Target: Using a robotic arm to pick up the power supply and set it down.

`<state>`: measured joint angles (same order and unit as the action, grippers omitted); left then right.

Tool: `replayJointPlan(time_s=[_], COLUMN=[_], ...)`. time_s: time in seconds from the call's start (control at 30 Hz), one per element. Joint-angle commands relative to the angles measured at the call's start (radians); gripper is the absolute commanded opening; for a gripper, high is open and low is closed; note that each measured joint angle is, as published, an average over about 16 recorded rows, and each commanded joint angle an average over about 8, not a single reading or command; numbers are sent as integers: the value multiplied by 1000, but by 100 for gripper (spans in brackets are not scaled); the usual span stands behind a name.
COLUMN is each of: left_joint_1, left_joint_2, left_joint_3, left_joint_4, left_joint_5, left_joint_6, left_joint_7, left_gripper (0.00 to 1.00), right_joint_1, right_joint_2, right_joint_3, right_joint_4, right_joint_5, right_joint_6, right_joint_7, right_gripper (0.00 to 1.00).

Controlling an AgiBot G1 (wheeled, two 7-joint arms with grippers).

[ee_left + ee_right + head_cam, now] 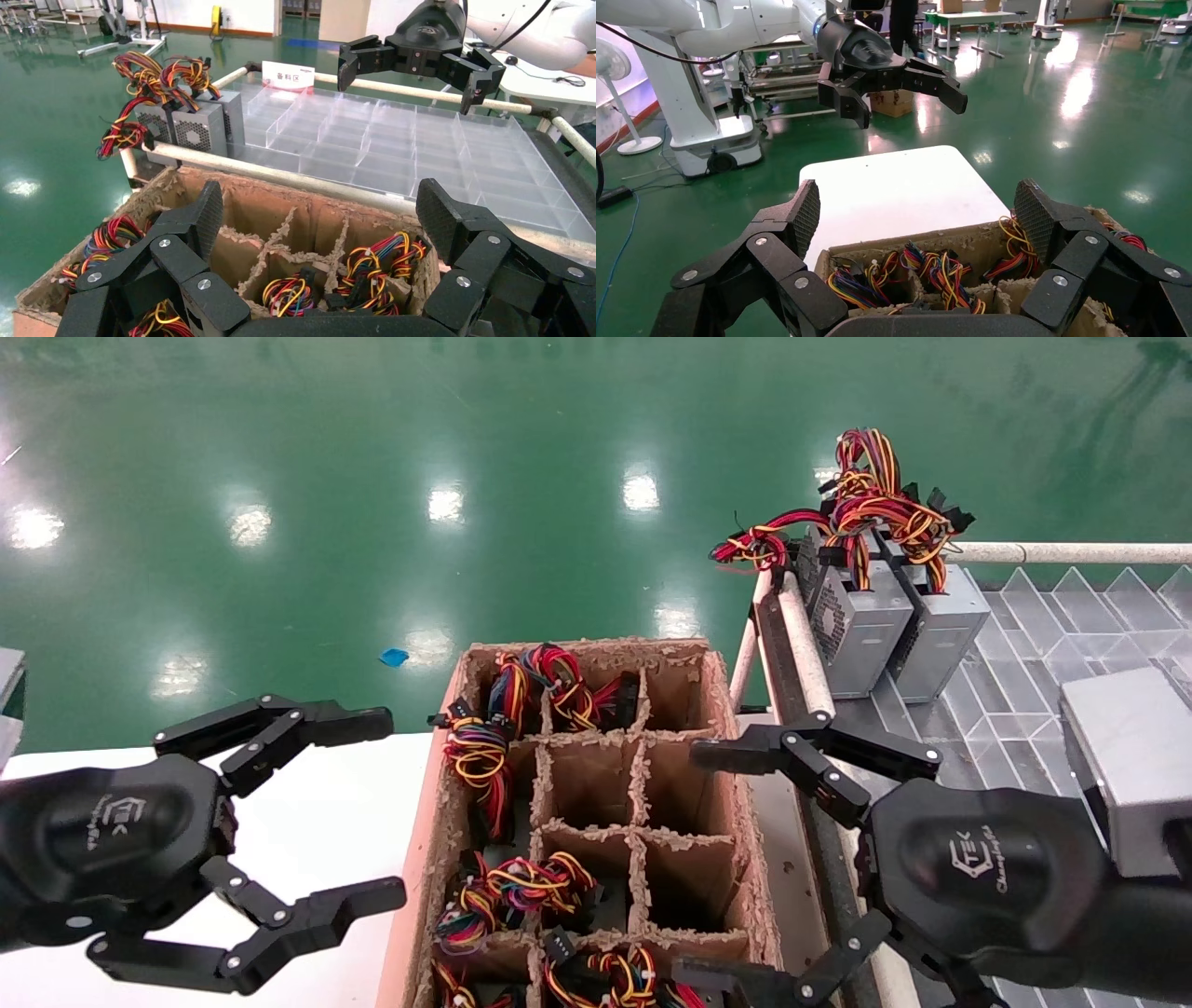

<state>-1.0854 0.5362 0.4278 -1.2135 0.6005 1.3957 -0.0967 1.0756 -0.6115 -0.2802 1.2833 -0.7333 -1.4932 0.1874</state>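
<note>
Both claws stand wide open and hold nothing. In the head view the left claw [307, 822] hangs over the white table [317, 812] at about 8 o'clock from the cardboard box [430, 859], and the right claw [745, 864] sits at the box's 3 o'clock edge, over the gap between the box and the clear tray [1043, 617].

The power supplies still to be picked sit down in the box's cells, with only their wire bundles showing: one bundle [484, 756] at the box's 10 o'clock, another [517, 887] near 7 o'clock, and more along the near edge. Two grey units [857, 626] already stand in the tray at 1 o'clock, wires up.

The step in hand looks like the reach into the box, and neither claw has committed yet. The right claw is nearer the drop-off, but the left seems the one to work. To do it well, line the open fingers up square over one cell, straddling the metal body rather than the wires, since a grip on loose wire would likely slip or drag a neighbouring bundle. Come straight down so the fingers clear the ragged cardboard dividers, close only once the pads are on the case, then lift vertically before swinging toward the tray.
</note>
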Motion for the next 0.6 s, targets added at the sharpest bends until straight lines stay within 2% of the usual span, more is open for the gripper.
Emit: replayJointPlan(time_s=[0.03,0.6], left_joint_1=[0,0], left_joint_2=[0,0], left_joint_3=[0,0], left_joint_4=[0,0], left_joint_5=[0,0], left_joint_6=[0,0], left_joint_7=[0,0], left_gripper=[100,100], right_joint_1=[0,0], right_joint_2=[0,0], right_joint_3=[0,0], right_joint_4=[0,0], right_joint_5=[0,0], right_joint_6=[0,0], right_joint_7=[0,0], right_gripper=[100,100])
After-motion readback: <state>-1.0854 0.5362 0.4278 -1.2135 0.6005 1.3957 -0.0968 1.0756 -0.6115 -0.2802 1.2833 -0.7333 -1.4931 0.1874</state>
